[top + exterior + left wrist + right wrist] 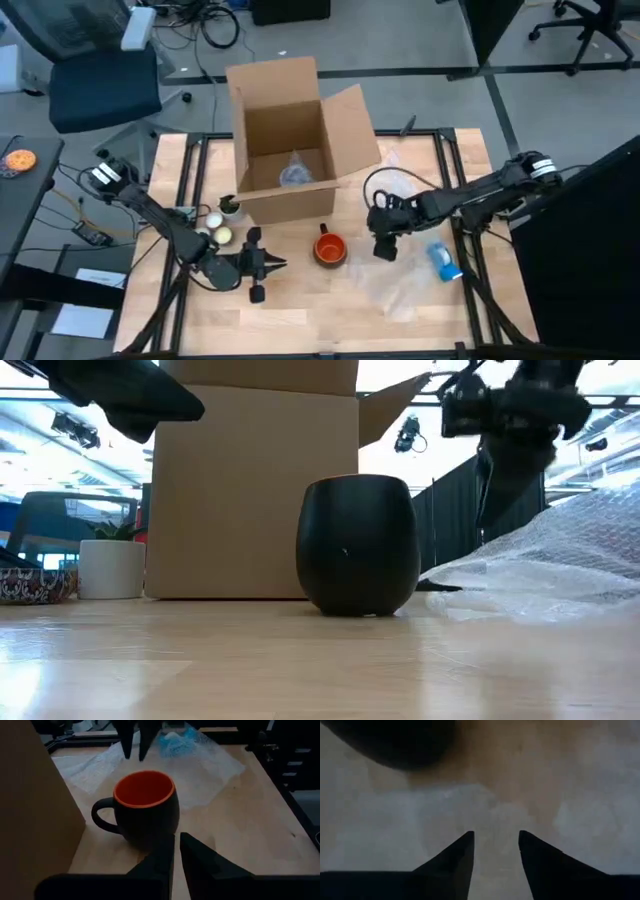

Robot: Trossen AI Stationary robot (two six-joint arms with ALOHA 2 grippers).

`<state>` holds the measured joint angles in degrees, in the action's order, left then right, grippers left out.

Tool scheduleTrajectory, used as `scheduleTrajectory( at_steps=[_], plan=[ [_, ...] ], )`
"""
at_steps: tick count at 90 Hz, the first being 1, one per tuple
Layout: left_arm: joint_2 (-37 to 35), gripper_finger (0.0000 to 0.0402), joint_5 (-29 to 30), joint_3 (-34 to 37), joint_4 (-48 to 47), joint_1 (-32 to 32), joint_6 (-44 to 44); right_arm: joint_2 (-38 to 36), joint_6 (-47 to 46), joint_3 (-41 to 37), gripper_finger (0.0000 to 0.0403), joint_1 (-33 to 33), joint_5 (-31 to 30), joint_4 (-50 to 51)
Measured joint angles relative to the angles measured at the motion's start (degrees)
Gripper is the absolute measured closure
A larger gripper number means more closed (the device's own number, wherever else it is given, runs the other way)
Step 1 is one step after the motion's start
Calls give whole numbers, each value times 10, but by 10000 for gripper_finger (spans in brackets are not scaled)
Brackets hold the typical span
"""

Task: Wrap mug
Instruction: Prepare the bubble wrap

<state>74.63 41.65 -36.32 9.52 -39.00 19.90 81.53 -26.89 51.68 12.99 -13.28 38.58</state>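
The mug point(330, 249), dark outside and orange inside, stands upright on its base on the wooden table, its handle point(100, 815) toward the box. My left gripper point(280, 263) lies low just left of the mug, level and pointing at it, fingers nearly shut and a little short of its wall point(150, 832). A sheet of clear bubble wrap point(410, 285) lies flat to the right of the mug. My right gripper point(385, 250) hangs over the wrap's near-mug part, fingers pointing down and open point(496, 834), with nothing between them. My right gripper points straight down at the bubble wrap point(495, 795); whether its fingertips touch the sheet I cannot tell.
An open cardboard box point(290, 140) stands behind the mug with something pale inside. A small potted plant point(230, 207) and two pale balls point(218, 230) sit by the left arm. A blue-and-white object point(443, 260) lies on the wrap's right part.
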Motion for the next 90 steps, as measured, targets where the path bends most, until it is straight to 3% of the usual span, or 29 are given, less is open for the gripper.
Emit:
scheduleTrajectory(
  at_steps=[21,48,61,77,90],
  plan=[
    [0,385,0,0,-1,0,0,95,-36,15,305,0,-142,137],
    [0,385,-1,0,-1,0,0,106,-113,81,354,-22,-282,390],
    [0,385,-4,0,-1,0,0,98,-187,83,370,-66,-272,517],
    [0,385,-4,0,-1,0,2,73,-197,74,383,-139,-196,514],
    [0,385,-4,0,-1,0,2,68,-200,73,391,-203,-187,514]
  ],
)
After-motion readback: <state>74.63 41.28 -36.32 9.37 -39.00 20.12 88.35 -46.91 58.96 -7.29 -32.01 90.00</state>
